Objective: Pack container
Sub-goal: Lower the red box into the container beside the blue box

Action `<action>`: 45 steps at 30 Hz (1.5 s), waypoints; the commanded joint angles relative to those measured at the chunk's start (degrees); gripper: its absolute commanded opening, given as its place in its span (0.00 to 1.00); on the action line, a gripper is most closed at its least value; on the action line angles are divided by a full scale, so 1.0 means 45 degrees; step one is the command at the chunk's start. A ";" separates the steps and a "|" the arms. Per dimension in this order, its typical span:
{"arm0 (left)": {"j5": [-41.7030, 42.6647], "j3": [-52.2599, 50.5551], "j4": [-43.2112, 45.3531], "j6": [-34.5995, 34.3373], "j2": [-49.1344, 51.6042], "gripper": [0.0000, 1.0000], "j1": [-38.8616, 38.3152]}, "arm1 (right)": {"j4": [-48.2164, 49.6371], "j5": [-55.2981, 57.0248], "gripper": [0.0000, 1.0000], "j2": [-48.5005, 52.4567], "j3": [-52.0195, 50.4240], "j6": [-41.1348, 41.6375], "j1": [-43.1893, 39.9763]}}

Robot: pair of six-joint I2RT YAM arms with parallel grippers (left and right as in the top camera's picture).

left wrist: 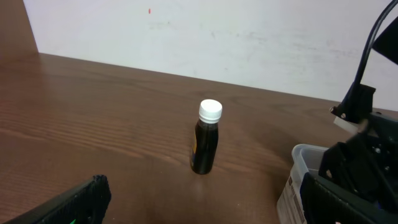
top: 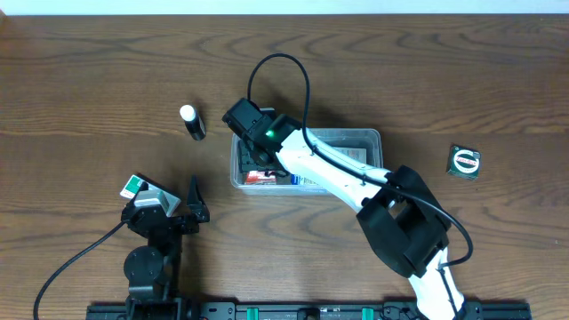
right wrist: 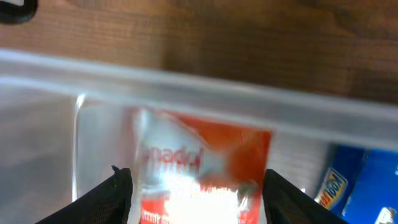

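Observation:
The clear plastic container [top: 369, 140] stands mid-table and holds a red and white packet [top: 260, 177] and a blue packet [top: 307, 180]. My right arm reaches over its left end. In the right wrist view my right gripper [right wrist: 198, 199] is open inside the container [right wrist: 186, 81], its fingers either side of the red packet [right wrist: 205, 162], which lies below them, with the blue packet [right wrist: 348, 186] to the right. My left gripper [top: 191, 206] is open and empty at the front left, well short of the container [left wrist: 297, 180].
A small dark bottle with a white cap [top: 192, 122] stands left of the container and also shows in the left wrist view [left wrist: 206, 146]. A square green and white item [top: 464, 163] lies at the right. A small green and white thing [top: 133, 185] sits by the left arm.

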 commanded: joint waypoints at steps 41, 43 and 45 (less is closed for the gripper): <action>-0.0151 -0.0243 -0.0466 0.0209 0.0015 0.98 0.0063 | -0.0447 0.0087 0.73 -0.0403 -0.0010 0.0840 0.0107; -0.0151 -0.0243 -0.0466 0.0209 0.0015 0.98 0.0063 | -0.0437 0.0136 0.73 -0.0534 -0.0010 0.0840 0.0068; -0.0151 -0.0243 -0.0466 0.0209 0.0015 0.98 0.0063 | -0.0398 0.0185 0.74 -0.0685 -0.0010 0.0826 0.0044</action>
